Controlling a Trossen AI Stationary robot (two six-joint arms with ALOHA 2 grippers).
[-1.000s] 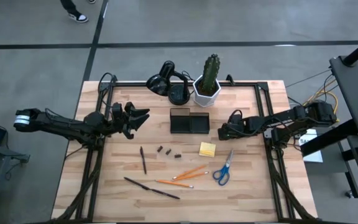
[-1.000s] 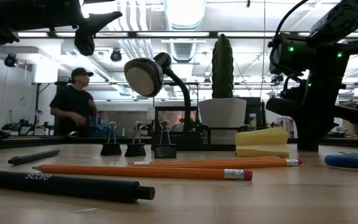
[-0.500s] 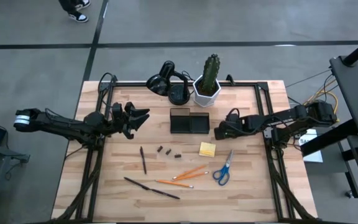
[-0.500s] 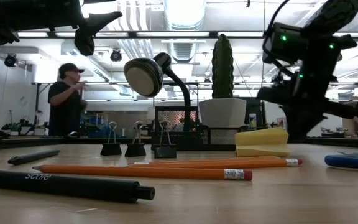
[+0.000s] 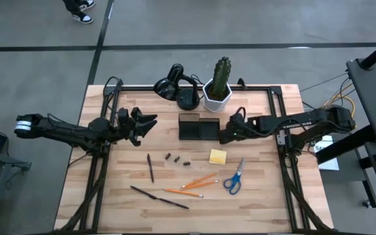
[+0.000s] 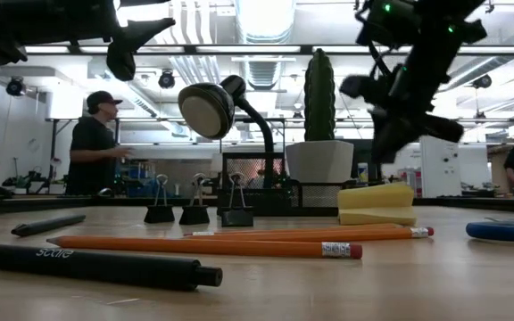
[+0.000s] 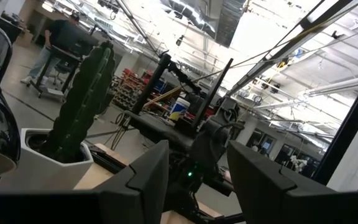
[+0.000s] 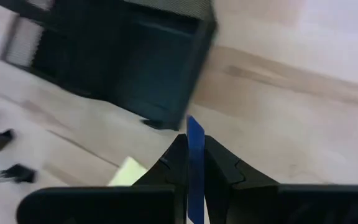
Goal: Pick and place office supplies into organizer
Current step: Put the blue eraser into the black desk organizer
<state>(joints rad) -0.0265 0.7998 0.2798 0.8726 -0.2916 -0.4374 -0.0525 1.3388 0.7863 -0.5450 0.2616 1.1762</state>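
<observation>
The black two-compartment organizer (image 5: 199,128) stands at mid-table. My right gripper (image 5: 223,136) hovers shut just right of it, slanting down, above the table. A thin blue strip (image 8: 195,140) shows edge-on between its fingers. The yellow sticky pad (image 5: 218,156), the blue-handled scissors (image 5: 234,176), the orange pencils (image 5: 198,183), two dark pens (image 5: 150,167) and three small binder clips (image 5: 177,158) lie on the wood, untouched. My left gripper (image 5: 147,123) waits open, raised at the table's left. My right gripper has the thin blue strip (image 8: 195,127) standing edge-on between its shut fingers, reaching a little past their free ends. Whether this is a held thing or part of the fingers, I cannot tell. It is clear of the table.
A black desk lamp (image 5: 175,88) and a white pot with a cactus (image 5: 218,91) stand behind the organizer at the far edge. A black frame rail (image 5: 194,87) runs along the table's far side. A person (image 6: 96,147) stands in the room beyond.
My right gripper has risen from near the tabletop and gone toward the table's left, closer to the organizer's right end, rolling a little as it went. It has stayed shut. Nothing on the table has moved.
</observation>
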